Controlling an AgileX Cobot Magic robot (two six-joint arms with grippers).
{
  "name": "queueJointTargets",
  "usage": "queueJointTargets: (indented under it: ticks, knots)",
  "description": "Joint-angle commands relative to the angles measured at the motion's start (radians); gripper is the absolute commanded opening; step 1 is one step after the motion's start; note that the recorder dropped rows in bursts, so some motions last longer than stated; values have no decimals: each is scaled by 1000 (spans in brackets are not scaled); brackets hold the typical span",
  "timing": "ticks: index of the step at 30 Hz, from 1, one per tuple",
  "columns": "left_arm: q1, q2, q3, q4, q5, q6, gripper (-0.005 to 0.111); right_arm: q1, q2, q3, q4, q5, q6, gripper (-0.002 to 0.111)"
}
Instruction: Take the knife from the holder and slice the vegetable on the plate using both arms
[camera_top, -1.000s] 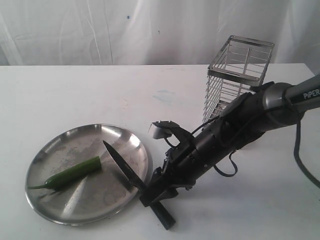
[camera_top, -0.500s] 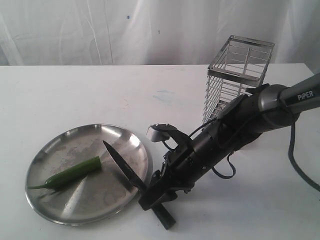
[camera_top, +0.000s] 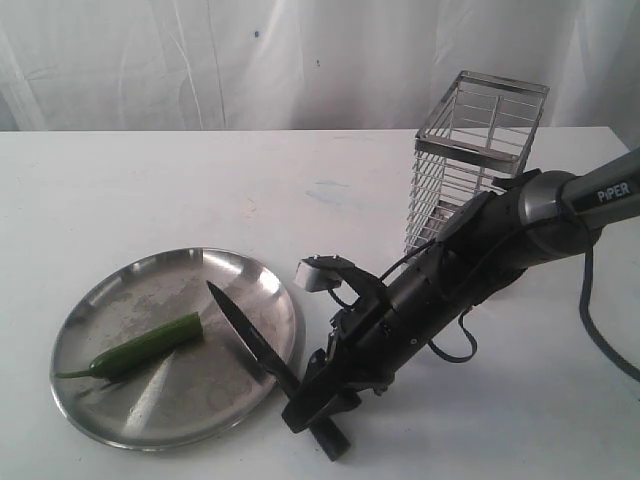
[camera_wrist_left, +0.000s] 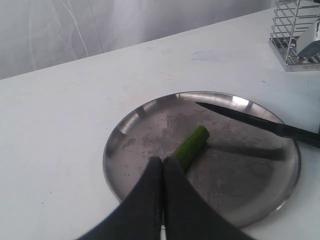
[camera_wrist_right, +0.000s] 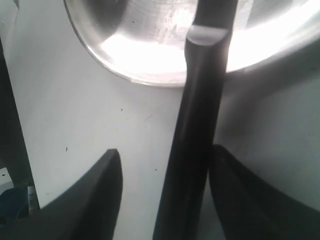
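Observation:
The green chili, the vegetable (camera_top: 145, 347) (camera_wrist_left: 192, 145), lies on the round steel plate (camera_top: 200, 392) (camera_wrist_left: 111, 150), its cut end toward the knife. The dark-bladed knife (camera_top: 245, 335) (camera_wrist_left: 240, 115) rests with its blade over the plate's rim and its black handle (camera_wrist_right: 197, 125) on the table. My right gripper (camera_top: 318, 402) (camera_wrist_right: 165, 150) is low over the handle and open: one finger touches the handle, the other stands apart from it. My left gripper (camera_wrist_left: 162, 161) is shut and empty, hovering clear of the chili; it is out of the exterior view. The wire holder (camera_top: 470, 160) (camera_wrist_left: 295, 35) stands empty.
The white table (camera_top: 150, 190) ends at a white curtain behind. The right arm's grey link and its cable (camera_top: 600, 330) cross in front of the holder's base. The plate sits near the table's front left.
The right arm has slid a little lower along the knife handle, covering more of it. Knife, chili and plate have stayed where they were.

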Motion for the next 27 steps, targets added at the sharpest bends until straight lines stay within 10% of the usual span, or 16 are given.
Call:
queueJointTargets:
  ticks: [1, 27]
  knots:
    - [-4, -5, 4, -3, 1, -5, 0, 2, 3, 13, -44, -9, 13, 50]
    - [-4, -5, 4, -3, 1, -5, 0, 10, -27, 9, -44, -58, 148, 12]
